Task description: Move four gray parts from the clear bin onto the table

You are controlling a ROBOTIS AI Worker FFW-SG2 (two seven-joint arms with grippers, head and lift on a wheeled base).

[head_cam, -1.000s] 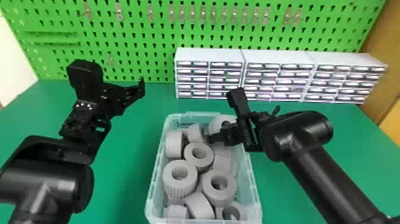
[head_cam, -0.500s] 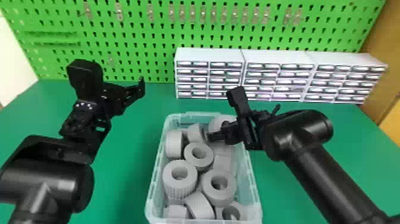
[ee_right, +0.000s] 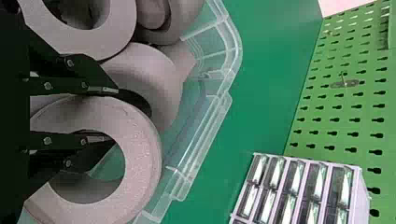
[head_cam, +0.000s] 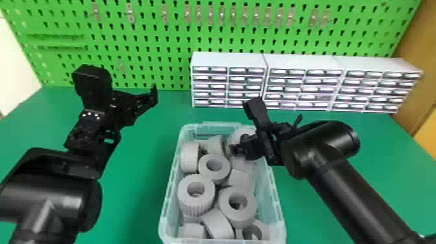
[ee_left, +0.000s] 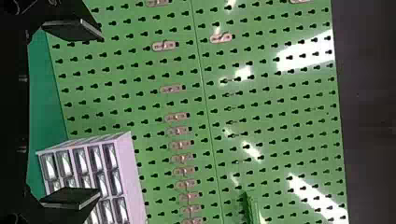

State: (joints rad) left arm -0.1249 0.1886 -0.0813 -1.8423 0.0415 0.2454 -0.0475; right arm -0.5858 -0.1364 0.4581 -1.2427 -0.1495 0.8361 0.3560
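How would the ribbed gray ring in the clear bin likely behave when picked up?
The ribbed gray ring looks stiff, with a thick wall and a round, unsagging hole. Its ridged side should resist slipping. Being round, it would probably roll if set down on that side.

The right gripper (head_cam: 234, 149) covers partly one gray part (head_cam: 240, 133) at the far right of the clear bin (head_cam: 214, 124), whose near end is cut by the head view's edge. The contents of the white cabinets (head_cam: 228, 60) are too blurred to tell.
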